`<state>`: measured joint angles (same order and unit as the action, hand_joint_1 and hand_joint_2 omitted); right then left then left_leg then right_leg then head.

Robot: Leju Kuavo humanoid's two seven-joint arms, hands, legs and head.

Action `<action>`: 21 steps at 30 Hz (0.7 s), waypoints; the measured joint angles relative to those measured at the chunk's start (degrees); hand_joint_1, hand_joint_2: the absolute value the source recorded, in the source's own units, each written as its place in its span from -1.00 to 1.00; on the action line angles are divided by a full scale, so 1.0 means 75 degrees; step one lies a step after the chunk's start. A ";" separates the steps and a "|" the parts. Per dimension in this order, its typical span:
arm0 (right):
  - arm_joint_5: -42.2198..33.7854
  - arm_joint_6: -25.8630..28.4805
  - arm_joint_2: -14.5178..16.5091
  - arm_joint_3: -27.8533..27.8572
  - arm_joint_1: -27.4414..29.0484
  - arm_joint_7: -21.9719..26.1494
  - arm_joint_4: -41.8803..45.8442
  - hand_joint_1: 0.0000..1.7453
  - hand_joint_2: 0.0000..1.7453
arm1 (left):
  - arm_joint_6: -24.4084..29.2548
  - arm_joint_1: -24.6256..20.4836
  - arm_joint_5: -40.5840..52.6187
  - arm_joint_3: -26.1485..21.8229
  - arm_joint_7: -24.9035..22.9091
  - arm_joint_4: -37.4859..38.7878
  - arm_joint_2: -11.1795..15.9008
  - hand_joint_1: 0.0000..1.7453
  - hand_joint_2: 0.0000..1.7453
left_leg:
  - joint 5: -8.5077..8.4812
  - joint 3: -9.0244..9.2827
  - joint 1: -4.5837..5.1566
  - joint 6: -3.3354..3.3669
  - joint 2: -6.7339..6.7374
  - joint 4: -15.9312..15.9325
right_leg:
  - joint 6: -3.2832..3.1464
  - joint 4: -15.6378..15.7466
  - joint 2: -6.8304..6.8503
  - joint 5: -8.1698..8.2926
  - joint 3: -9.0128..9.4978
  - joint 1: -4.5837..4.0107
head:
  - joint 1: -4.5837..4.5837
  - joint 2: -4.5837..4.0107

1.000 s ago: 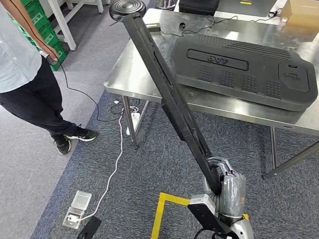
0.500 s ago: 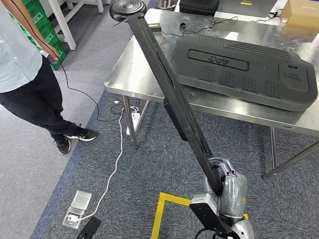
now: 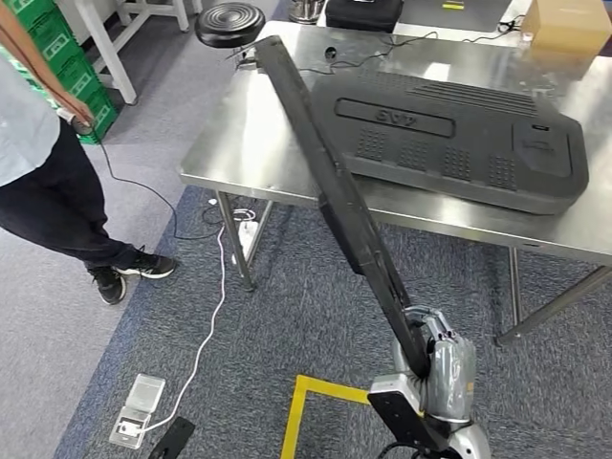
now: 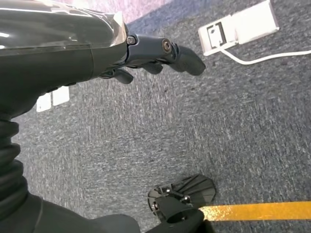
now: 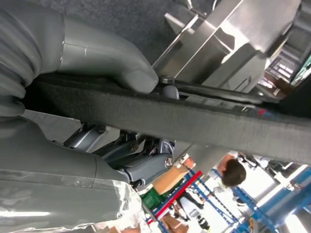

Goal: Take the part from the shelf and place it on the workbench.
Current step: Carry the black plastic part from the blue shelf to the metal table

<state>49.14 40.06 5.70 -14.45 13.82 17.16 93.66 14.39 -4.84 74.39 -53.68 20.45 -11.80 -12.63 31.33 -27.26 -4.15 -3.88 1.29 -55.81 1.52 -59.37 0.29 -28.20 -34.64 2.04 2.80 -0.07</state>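
1. At the far left of the head view you see a person in a light shirt and dark trousers, who stands on the grey carpet floor beside green plastic crates.
2. Near the person's feet, a white cable runs over the carpet to a small white floor socket box.
3. In the left wrist view your robot's left hand hangs over the carpet; its dark fingers are loosely extended and hold nothing.
4. A yellow tape line is on the floor in front of the robot.
5. The long black narrow panel part goes tilted from low at the right up toward the left corner of the shiny steel counter. Its upper end is over the counter; whether it touches the top, you cannot tell.
6. A round black stool seat stands just behind that corner.
7. On the counter lies a big flat black moulded cover, to the right of the long part.
8. Low at the right, the right hand grips the lower end of the long part. In the right wrist view the thick grey thumb presses on one side and the fingers clamp on the other.
9. A brown cardboard box stands at the far right edge of the counter.
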 joint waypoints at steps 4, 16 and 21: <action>0.0029 0.0000 0.0024 0.0036 0.0010 0.0034 0.0035 1.00 1.00 | 0.0190 -0.0020 0.0011 0.0000 -0.0102 0.0000 -0.0006 -1.00 1.00 | 0.0751 -0.0668 0.0109 0.0137 -0.0021 -0.1400 | -0.0220 -0.0003 -0.0040 -0.0041 0.0018 -0.0070 | -0.0029 0.0000; 0.0020 -0.0002 0.0038 0.0068 0.0063 0.0055 0.0049 1.00 1.00 | 0.0273 0.0008 0.0044 -0.0003 -0.0144 0.0000 -0.0010 -1.00 1.00 | -0.0149 -0.0725 0.0508 0.0465 -0.0212 -0.0491 | -0.0334 -0.0041 -0.0225 -0.0125 0.0062 -0.0344 | -0.0028 0.0000; 0.0015 -0.0002 0.0038 0.0073 0.0062 0.0055 0.0051 1.00 1.00 | 0.0276 -0.0002 0.0045 -0.0003 -0.0144 0.0000 -0.0012 -1.00 1.00 | -0.0152 -0.0725 0.0521 0.0529 -0.0215 -0.0494 | -0.0278 0.0032 -0.0224 -0.0084 0.0098 -0.0332 | -0.0026 0.0000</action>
<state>49.25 40.04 5.99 -13.90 14.28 17.57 94.04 16.46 -4.86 74.73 -53.70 19.38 -11.80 -12.72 30.19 -32.70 -0.24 0.09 -0.32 -59.51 -0.56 -59.12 -1.39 -28.83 -33.91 -0.45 2.61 -0.07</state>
